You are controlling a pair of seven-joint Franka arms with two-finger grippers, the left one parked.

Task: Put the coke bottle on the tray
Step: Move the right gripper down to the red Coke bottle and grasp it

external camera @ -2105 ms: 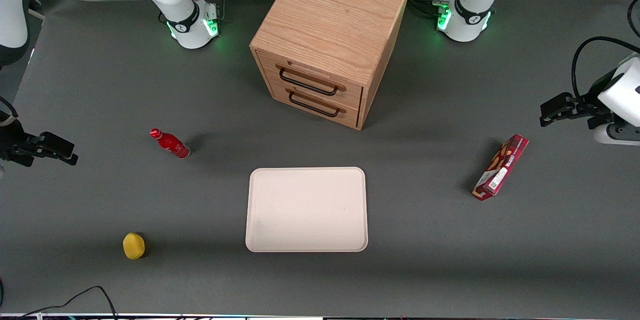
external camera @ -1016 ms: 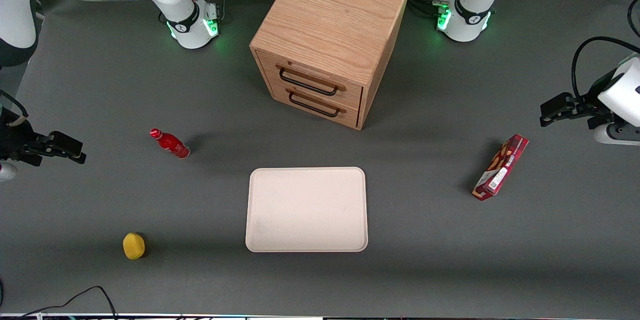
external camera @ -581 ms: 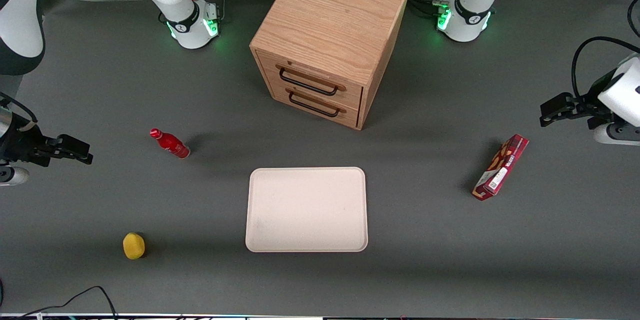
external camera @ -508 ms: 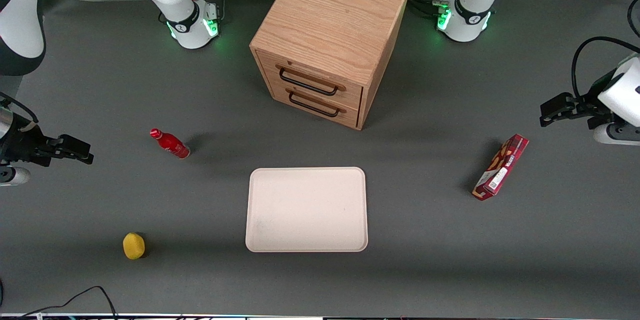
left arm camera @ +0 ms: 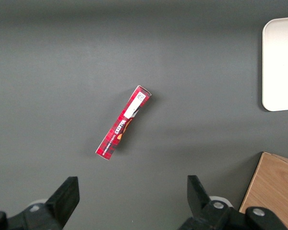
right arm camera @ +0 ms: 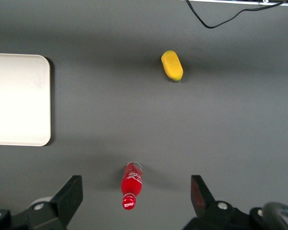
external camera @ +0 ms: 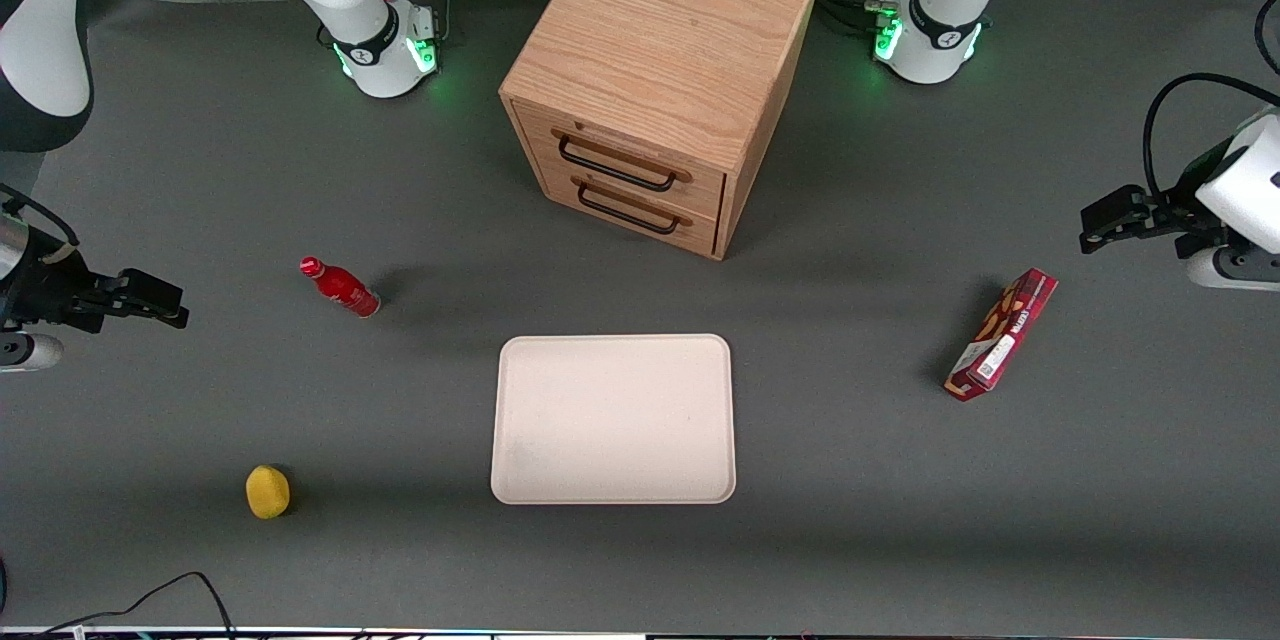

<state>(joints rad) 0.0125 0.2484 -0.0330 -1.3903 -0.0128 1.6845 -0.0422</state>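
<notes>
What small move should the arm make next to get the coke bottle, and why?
Probably carry the claw sideways toward the coke bottle, then lower. The claw is open, up off the table toward the working arm's end, well short of the bottle, which stands apart from the bare tray.

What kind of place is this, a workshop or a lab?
Probably a robot lab: a grey table with staged props, a coke bottle, tray and wooden cabinet. The gripper, open, hangs high above the table, well short of the bottle.

One coke bottle (external camera: 340, 287), one tray (external camera: 613, 418), one wooden cabinet (external camera: 655, 80), one snack box (external camera: 1002, 334), one yellow lemon (external camera: 267, 492).
</notes>
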